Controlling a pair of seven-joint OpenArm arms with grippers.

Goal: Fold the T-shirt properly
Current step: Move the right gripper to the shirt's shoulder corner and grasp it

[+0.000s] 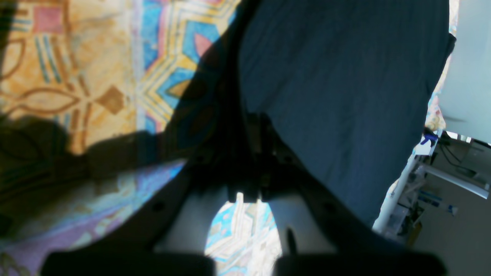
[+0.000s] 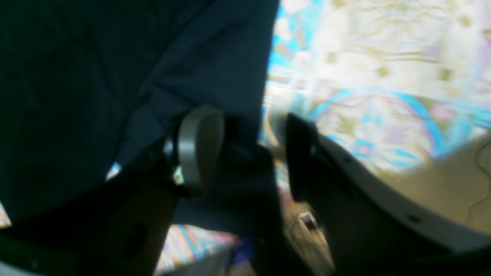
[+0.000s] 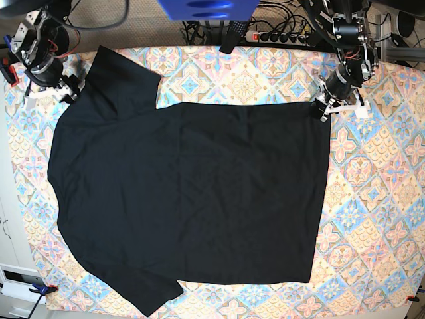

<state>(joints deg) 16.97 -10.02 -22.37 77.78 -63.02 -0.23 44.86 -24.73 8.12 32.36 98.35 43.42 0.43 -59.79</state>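
The black T-shirt point(image 3: 186, 199) lies spread flat on the patterned tablecloth point(image 3: 378, 219), with one sleeve at the far left and one at the near left. My left gripper point(image 3: 323, 108) sits at the shirt's far right corner. In the left wrist view its dark fingers point(image 1: 251, 153) meet, shut on the T-shirt point(image 1: 337, 96) at its edge. My right gripper point(image 3: 68, 93) is at the far left sleeve. In the right wrist view it point(image 2: 249, 153) stands open, one pad point(image 2: 199, 147) resting on the T-shirt point(image 2: 115, 76), whose edge lies between the jaws.
A power strip point(image 3: 279, 34) and cables run along the table's far edge. A blue object point(image 3: 206, 8) hangs at the top centre. White furniture point(image 3: 5, 219) stands beside the table's left edge. Bare tablecloth borders the shirt on the right and near sides.
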